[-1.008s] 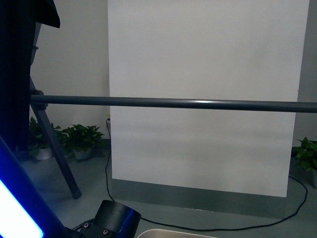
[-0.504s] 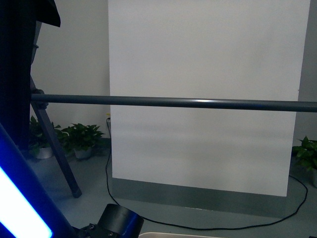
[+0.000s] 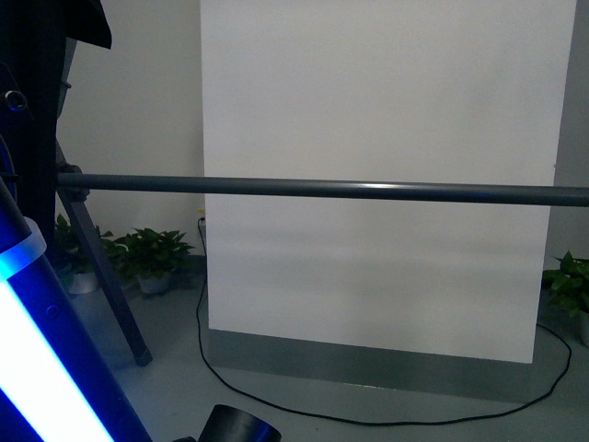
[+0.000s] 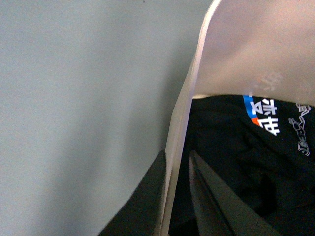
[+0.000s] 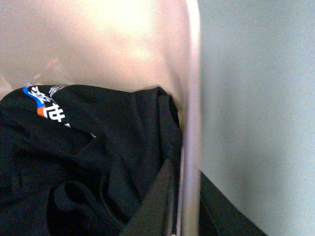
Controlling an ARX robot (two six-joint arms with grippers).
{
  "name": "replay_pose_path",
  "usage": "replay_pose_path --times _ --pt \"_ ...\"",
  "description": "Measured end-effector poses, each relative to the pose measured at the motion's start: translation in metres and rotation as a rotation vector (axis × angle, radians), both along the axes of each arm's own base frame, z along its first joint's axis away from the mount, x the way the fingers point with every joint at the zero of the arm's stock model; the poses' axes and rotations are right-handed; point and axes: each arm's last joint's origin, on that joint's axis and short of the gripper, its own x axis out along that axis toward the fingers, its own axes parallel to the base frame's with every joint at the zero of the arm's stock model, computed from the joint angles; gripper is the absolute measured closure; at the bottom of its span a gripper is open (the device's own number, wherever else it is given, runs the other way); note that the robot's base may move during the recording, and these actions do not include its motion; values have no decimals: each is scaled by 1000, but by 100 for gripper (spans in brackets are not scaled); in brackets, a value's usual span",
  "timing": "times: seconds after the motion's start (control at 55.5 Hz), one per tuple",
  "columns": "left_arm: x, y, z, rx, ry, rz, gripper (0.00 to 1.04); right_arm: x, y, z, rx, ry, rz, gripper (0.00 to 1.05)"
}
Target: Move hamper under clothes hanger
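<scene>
Beige hamper (image 4: pixel 256 44) | left end effector (image 4: pixel 176 160) clamps rim | right end effector (image 5: pixel 186 172) clamps rim

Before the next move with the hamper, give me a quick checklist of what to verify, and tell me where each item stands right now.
1. Grip of left pincer on the hamper: ok, its fingers straddle the rim, one inside and one outside.
2. Grip of right pincer: ok, same straddle on the rim.
3. Load, a black garment: ok, it lies inside the tub below the rim.
4. Bar of the clothes hanger: ok, it is horizontal in the front view.
5. Hamper under that bar: cannot tell, the front view does not show the hamper.
6. Floor ahead: not ok, a cable lies across it.
</scene>
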Motion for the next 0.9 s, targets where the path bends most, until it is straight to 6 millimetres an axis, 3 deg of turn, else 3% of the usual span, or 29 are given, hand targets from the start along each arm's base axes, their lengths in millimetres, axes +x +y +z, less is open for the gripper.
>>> replay_pose_path --times 0.216,0.36,0.468,0.63,0.684,0.9 --pt "4 -5 13 -32 -74 -8 59 0 1 5 13 -29 -4 68" --pt "6 -6 34 -52 -147 -10 43 2 1 20 35 -68 -17 52" --pt "7 -7 62 -79 -216 -7 29 7 0 45 50 -135 -30 38" --pt "1 -3 120 -95 -378 -3 5 11 -7 102 65 -281 -52 11" --pt "-4 -1 137 -101 -424 -2 7 8 -9 120 69 -326 -61 6" --pt "-37 6 193 -122 -623 -19 7 -17 -14 181 25 -540 -98 8"
